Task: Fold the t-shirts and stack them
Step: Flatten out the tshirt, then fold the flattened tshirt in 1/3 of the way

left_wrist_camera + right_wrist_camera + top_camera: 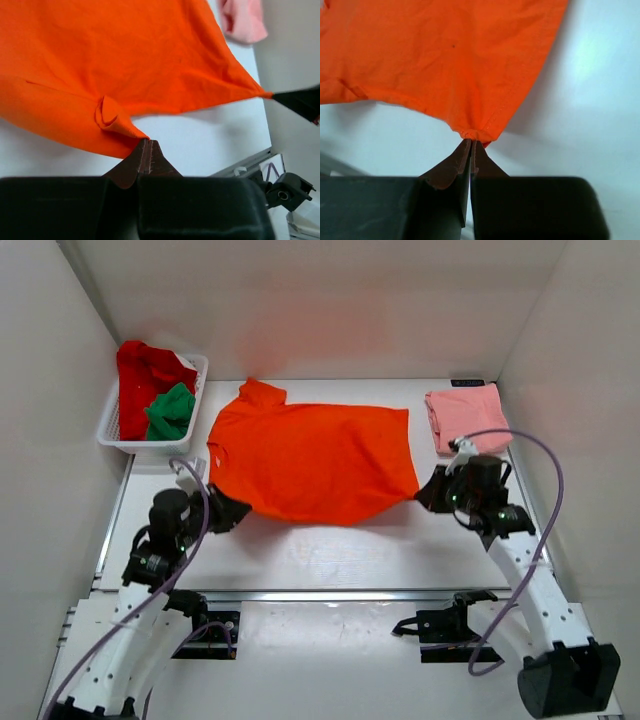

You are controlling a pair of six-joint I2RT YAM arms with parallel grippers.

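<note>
Spreading step on orange t-shirt (310,460), left tool (240,508) and right tool (424,491) each pinched tight on 1 near corner, next probably needing both swung evenly toward far edge.

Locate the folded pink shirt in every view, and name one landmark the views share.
Top external: the pink shirt lies folded in the upper right of the picture.
Left wrist: the pink shirt shows in the top right corner, partly cut off.
Right wrist: not in it.
Shared landmark: the orange shirt, visible in all three.
</note>
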